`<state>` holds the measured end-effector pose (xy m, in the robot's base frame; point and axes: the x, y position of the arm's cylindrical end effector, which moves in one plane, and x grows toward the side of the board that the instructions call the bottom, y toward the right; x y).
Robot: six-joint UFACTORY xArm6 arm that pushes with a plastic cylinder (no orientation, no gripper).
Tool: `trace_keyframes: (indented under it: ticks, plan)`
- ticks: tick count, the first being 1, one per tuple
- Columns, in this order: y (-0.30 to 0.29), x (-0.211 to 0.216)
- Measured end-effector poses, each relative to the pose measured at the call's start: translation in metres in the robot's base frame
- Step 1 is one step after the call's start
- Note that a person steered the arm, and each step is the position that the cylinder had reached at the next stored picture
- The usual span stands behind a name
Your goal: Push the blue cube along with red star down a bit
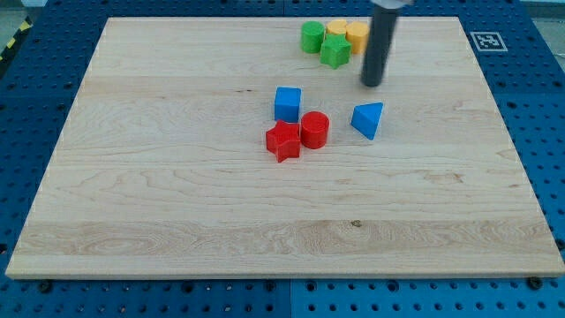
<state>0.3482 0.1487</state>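
Red star (282,141): nearest the camera of all the blocks, it lies well down and to the view's left of my tip, touching the red cylinder on its right side.
Red cylinder (314,130): upright, down and left of my tip, closer to it than the star; its upper left edge sits just beside the blue cube's lower right corner.
Blue cube (287,104): left of my tip and slightly lower, just above the red star, close to it or touching; which of the two I cannot tell.
Blue triangular block (368,119): directly below my tip, near it but apart; it stands clear of the red cylinder on its left.
My tip (372,84): lower end of the dark rod, resting on the bare board with nothing against it; the rod has no jaws and holds no block.
Green star-shaped block (335,51): up and just left of my tip, near the rod's shaft, touching the blocks around it.
Green cylinder (312,37): further up and left of my tip, beside the green star-shaped block.
Yellow blocks (338,29): two of them above my tip at the view's top, one partly hidden behind the rod; shapes unclear.
Wooden board (177,194): pale surface carrying everything, stretching widely left of and below my tip.
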Motion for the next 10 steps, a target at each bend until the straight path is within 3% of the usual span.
trace_keyframes:
  ticks: [2, 9, 10]
  plan:
    - [0.035, 0.081]
    - [-0.066, 0.067]
    - [-0.072, 0.038]
